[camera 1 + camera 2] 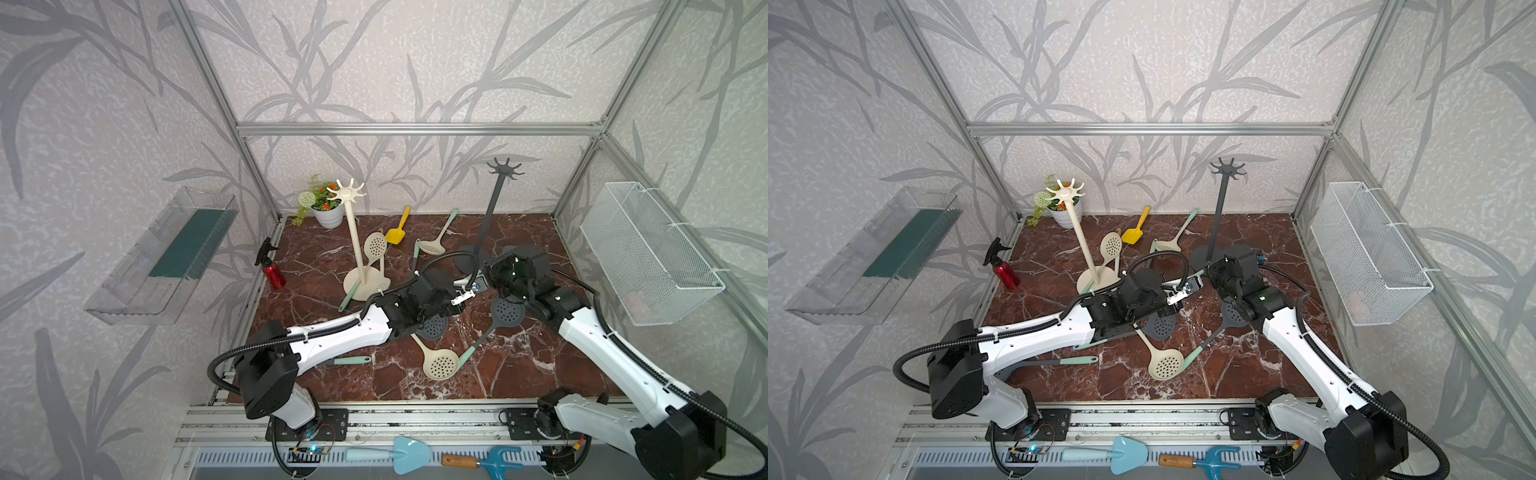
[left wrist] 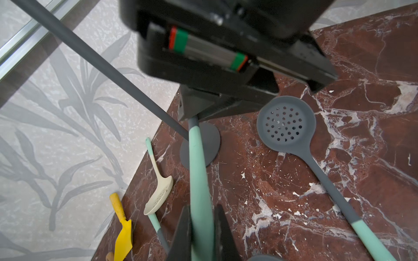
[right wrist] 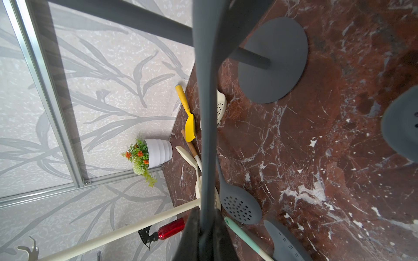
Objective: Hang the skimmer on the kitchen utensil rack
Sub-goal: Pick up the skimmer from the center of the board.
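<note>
Both grippers hold one skimmer above the marble floor. My left gripper (image 2: 201, 210) is shut on its mint handle (image 2: 200, 171), which runs up into the right gripper's fingers (image 2: 192, 110). My right gripper (image 3: 204, 212) is shut on the skimmer's grey shaft (image 3: 207, 113), whose wider end passes out of the frame. In both top views the left gripper (image 1: 467, 294) and right gripper (image 1: 484, 278) meet beside the base of the dark grey utensil rack (image 1: 490, 216) (image 1: 1221, 208). A cream utensil rack (image 1: 353, 232) stands further left. Their hooks are bare.
Several loose skimmers lie around: grey (image 1: 505, 311), cream (image 1: 440, 363), cream (image 1: 432, 245); another leans by the cream rack (image 1: 375, 245). A yellow scoop (image 1: 397, 232), red spray bottle (image 1: 274, 274) and plant pot (image 1: 328, 214) sit behind. A wire basket (image 1: 648, 253) hangs on the right wall.
</note>
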Motion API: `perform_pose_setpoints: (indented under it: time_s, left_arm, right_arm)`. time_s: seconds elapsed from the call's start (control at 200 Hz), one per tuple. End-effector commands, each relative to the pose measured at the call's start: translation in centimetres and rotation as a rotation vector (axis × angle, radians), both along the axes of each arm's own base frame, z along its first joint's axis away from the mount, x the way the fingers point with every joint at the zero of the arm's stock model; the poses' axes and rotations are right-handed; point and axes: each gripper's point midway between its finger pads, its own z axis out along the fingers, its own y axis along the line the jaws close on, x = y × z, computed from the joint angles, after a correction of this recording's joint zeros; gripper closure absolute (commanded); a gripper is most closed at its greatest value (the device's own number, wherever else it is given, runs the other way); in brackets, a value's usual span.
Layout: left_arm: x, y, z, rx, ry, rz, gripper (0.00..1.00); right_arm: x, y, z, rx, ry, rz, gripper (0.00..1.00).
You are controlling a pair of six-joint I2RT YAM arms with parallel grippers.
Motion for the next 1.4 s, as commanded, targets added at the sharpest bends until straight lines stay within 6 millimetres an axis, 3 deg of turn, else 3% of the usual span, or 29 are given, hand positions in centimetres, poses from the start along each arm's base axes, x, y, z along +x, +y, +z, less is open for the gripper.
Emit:
perform_pose_setpoints:
  time_s: [0.0, 0.075, 0.18, 0.36, 0.53, 0.62, 0.705, 0.84, 0.965, 1.145, 1.265, 1.395]
  left_arm:
    - [0.1, -0.1, 0.9, 0.000, 0.003, 0.005, 0.99]
    - [0.1, 0.1, 1.2, -0.006, 0.014, 0.016, 1.00]
    - [-0.1, 0.5, 1.6, 0.000, 0.035, 0.025, 1.00]
    - [0.7, 3.1, 2.6, 0.002, 0.071, 0.117, 1.00]
    - [0.9, 6.4, 2.8, 0.014, 0.157, 0.136, 1.00]
    - [0.4, 8.0, 3.5, -0.015, 0.206, 0.114, 1.00]
    - [0.0, 9.6, 4.7, -0.078, 0.246, 0.102, 1.00]
    - [-0.9, 10.9, 5.7, -0.085, 0.236, 0.064, 1.00]
    - [-1.6, 11.5, 4.9, -0.015, 0.246, 0.042, 1.00]
    - [-2.1, 12.4, 4.3, 0.024, 0.222, 0.041, 1.00]
    - [-2.5, 12.7, 4.7, 0.022, 0.187, 0.022, 1.00]
    - [-3.1, 12.8, 4.9, 0.017, 0.160, -0.011, 1.00]
  right_arm:
    - [0.3, 0.3, 0.6, -0.012, -0.059, 0.023, 1.00]
    - [0.3, 0.3, 0.6, -0.014, -0.080, 0.028, 0.94]
    - [0.2, 0.3, 1.2, -0.038, -0.143, 0.055, 0.74]
    - [-1.2, -0.2, 2.9, -0.143, -0.277, 0.128, 0.53]
    - [-2.9, 0.1, 6.7, -0.344, -0.541, 0.272, 0.48]
    - [-4.0, 0.9, 9.0, -0.566, -0.735, 0.406, 0.48]
    - [-4.5, 1.9, 9.7, -0.728, -0.836, 0.526, 0.47]
    - [-5.2, 4.8, 8.4, -0.910, -0.955, 0.811, 0.47]
    - [-6.5, 6.9, 7.2, -1.017, -1.091, 1.039, 0.47]
    - [-6.5, 7.4, 5.7, -1.159, -1.188, 1.151, 0.47]
    - [-6.5, 8.0, 3.5, -1.215, -1.220, 1.261, 0.47]
    - [-5.7, 8.4, 2.3, -1.238, -1.226, 1.308, 0.47]
